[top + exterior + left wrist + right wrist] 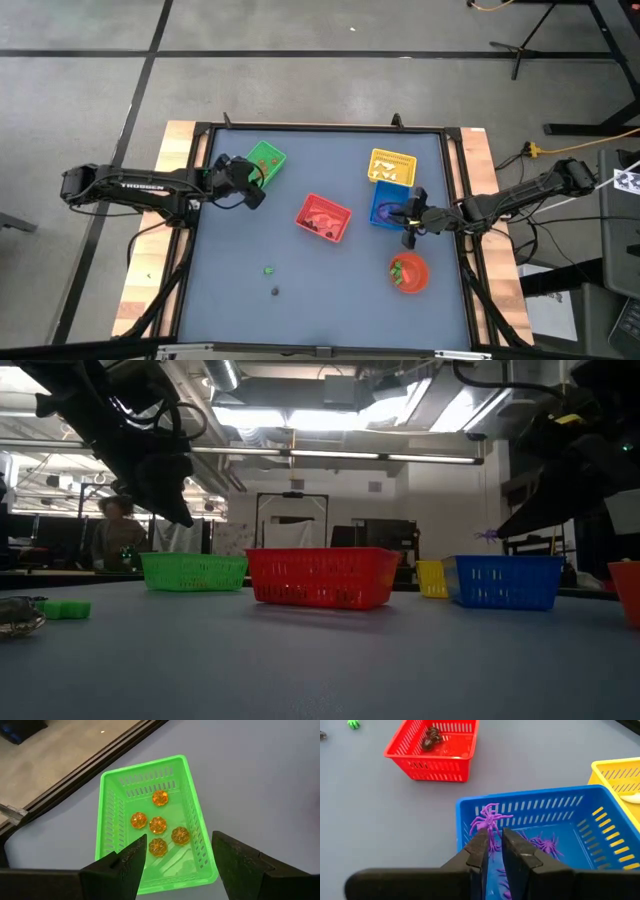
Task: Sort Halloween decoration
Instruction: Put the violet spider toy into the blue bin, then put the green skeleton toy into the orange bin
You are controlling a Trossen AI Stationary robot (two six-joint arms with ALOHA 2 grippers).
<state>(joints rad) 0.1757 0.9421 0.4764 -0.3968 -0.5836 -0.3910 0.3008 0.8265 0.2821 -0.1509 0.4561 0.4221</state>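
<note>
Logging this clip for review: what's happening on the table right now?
Halloween trinkets are being sorted by kind into baskets. The right tool holds a purple spider over the blue basket, which already holds others. The left tool hangs open and empty above the green basket with five orange pumpkins. Two trinkets remain on the table.

The blue-grey table [240,300] carries a red basket [323,217] at centre, green basket [265,160] at ten o'clock, yellow basket [391,165] and blue basket [388,203] at two, red bowl [409,273] at four, and two small trinkets [268,269] at seven.
</note>
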